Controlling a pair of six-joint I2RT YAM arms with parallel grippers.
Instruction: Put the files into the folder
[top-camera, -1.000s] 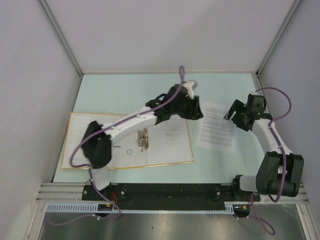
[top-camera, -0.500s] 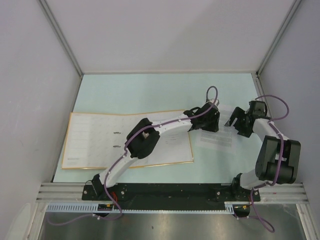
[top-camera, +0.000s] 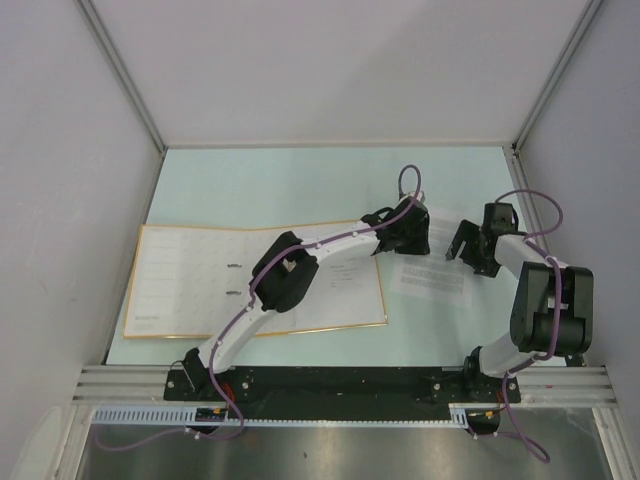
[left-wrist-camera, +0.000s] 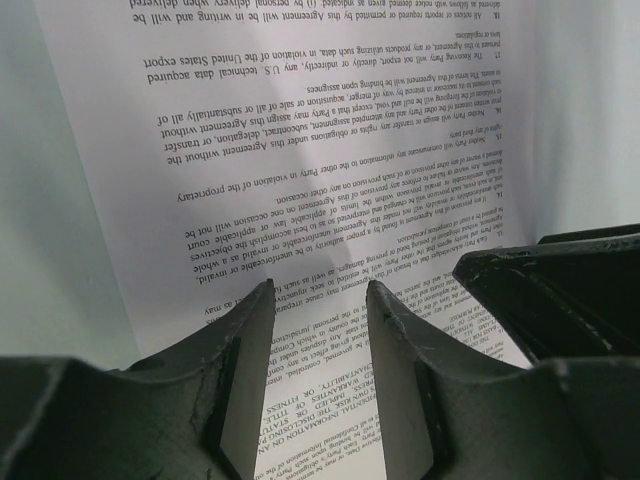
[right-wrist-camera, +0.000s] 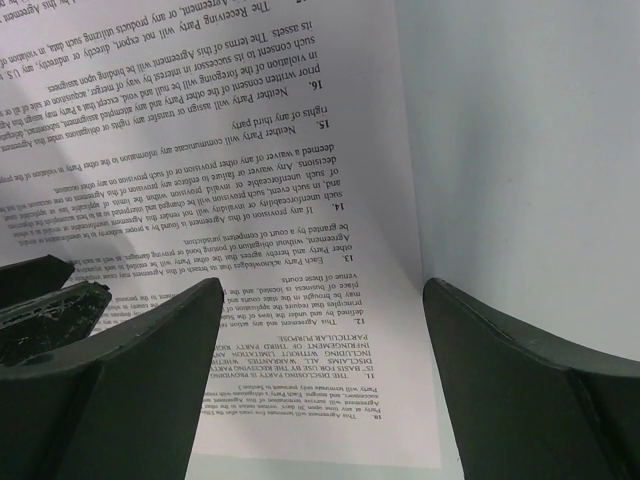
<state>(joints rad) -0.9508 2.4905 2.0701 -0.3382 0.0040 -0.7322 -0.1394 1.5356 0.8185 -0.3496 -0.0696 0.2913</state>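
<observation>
The files (top-camera: 437, 275) are a white sheet of dense black text, lying flat on the pale green table to the right of the folder (top-camera: 190, 285). The folder lies open at the left, whitish inside with an orange-yellow rim. My left gripper (top-camera: 414, 240) hovers over the files' left part. In the left wrist view its jaws (left-wrist-camera: 320, 290) stand apart, with printed paper (left-wrist-camera: 330, 130) beneath and nothing between them. My right gripper (top-camera: 466, 248) sits at the files' right edge. Its jaws (right-wrist-camera: 322, 290) are wide open, straddling the paper's edge (right-wrist-camera: 200, 150).
The left arm (top-camera: 290, 270) stretches across the folder's right page and hides the ring clip. Grey enclosure walls close the back and both sides. A metal rail (top-camera: 340, 385) runs along the near edge. Bare table (top-camera: 280, 185) lies behind the folder.
My left arm came down to the files, its jaws narrowing a little. My right gripper moved down to the files' right edge.
</observation>
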